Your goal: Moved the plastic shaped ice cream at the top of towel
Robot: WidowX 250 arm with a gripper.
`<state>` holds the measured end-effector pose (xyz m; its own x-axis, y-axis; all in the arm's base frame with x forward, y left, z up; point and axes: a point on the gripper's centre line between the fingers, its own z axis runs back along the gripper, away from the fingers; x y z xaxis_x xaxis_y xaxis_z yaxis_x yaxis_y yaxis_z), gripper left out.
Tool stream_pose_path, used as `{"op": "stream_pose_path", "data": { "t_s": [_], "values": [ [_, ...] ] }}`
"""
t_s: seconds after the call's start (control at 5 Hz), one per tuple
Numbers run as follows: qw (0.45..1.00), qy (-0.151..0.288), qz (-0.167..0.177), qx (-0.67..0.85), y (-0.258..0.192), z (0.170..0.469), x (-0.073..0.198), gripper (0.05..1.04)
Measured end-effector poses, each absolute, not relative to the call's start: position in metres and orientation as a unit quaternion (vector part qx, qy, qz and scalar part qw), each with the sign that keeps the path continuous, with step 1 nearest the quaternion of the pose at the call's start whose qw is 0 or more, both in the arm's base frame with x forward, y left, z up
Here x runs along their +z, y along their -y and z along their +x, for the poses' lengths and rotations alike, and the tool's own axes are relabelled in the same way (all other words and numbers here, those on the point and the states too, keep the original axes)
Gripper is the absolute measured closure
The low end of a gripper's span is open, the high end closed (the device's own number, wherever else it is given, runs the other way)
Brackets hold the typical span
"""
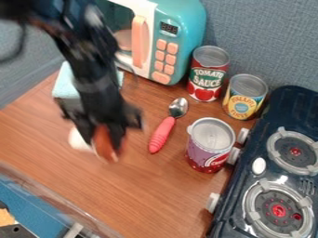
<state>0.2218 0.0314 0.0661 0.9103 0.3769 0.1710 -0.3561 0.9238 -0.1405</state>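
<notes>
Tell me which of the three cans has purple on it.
The can nearest the camera, just right of the spoon. It is purple above and red below, while the rear can is red and green and the other mostly yellow.

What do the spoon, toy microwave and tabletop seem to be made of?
Spoon: shiny metal bowl, judging by its bright highlights; pink handle, likely plastic or silicone.
Toy microwave: probably smooth molded plastic, given its rounded edges and even teal color.
Tabletop: wood or wood-look laminate, with brown grain.

Black arm (92,76) slanting down, fingers (116,132) gripping
</notes>
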Motion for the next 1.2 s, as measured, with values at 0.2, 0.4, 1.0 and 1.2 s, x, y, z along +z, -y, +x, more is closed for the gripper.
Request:
{"op": "stream_pose_path", "data": {
  "t_s": [0.2,0.4,1.0,1.2],
  "values": [
    [0.96,0.111,-0.051,0.252,-0.074,0.256,0.085,0.607],
    [0.95,0.114,-0.036,0.289,-0.099,0.297,0.085,0.607],
    [0.935,0.075,0.012,0.348,-0.158,0.353,0.028,0.607],
    [0.929,0.073,0.015,0.362,-0.171,0.358,0.016,0.525]
  ]
}}
